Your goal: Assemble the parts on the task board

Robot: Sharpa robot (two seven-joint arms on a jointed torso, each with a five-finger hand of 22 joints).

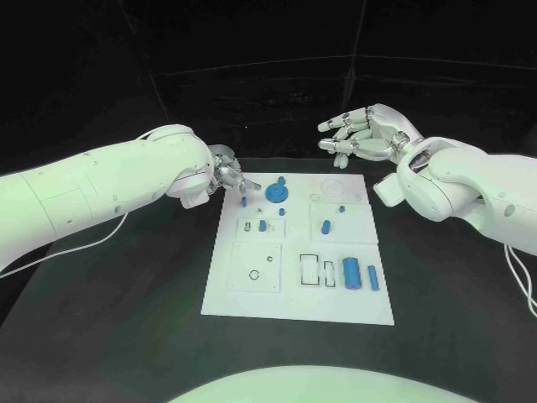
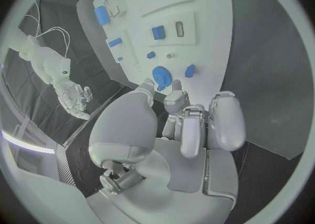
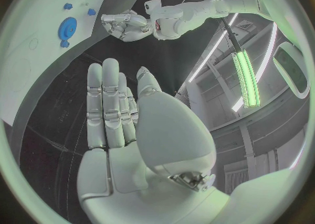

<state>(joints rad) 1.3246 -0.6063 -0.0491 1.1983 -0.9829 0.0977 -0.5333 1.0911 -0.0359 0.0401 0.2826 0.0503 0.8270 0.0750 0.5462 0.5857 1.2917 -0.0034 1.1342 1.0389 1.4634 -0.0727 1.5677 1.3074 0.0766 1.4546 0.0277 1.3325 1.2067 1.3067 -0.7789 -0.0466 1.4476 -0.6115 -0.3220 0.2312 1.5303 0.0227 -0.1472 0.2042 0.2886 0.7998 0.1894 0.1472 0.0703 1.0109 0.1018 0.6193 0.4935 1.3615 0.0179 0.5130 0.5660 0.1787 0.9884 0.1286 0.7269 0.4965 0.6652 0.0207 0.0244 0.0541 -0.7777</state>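
black table: task board holds blue parts; left hand fingers curled, right hand spread

Head view: high, looking down over the whole task board. Left wrist view: close behind the left hand, facing the board's far end. Right wrist view: behind the right hand, facing left. All three share the round blue part.

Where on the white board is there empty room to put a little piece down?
The white task board is bare along its near edge, below the outlined slots. The far-left corner is crowded: the left hand sits by the round blue gear and small blue pieces.
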